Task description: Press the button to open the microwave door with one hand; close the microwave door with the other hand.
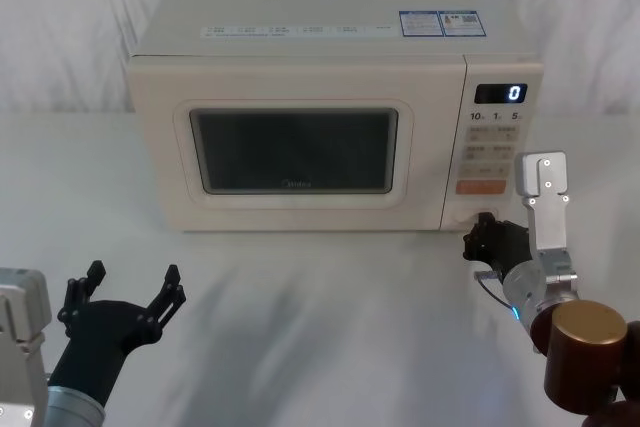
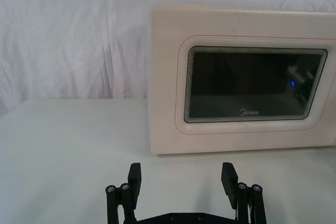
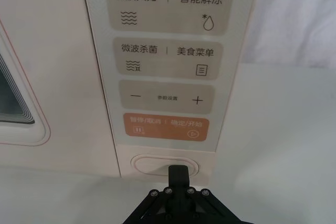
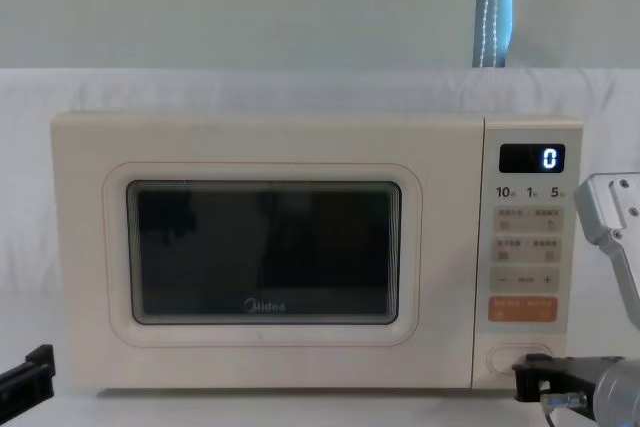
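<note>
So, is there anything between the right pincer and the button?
Nothing: in the right wrist view the right pincer reaches the button directly.

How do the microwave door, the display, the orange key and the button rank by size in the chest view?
1. the microwave door
2. the orange key, the display and the button: too alike to rank, and the right tool overlaps the button.

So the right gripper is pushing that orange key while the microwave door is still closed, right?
Not quite. The right gripper is at the wide cream button below the orange key, as the right wrist view shows. The microwave door does sit closed, flush with the front. The left gripper waits open, low before the door.
</note>
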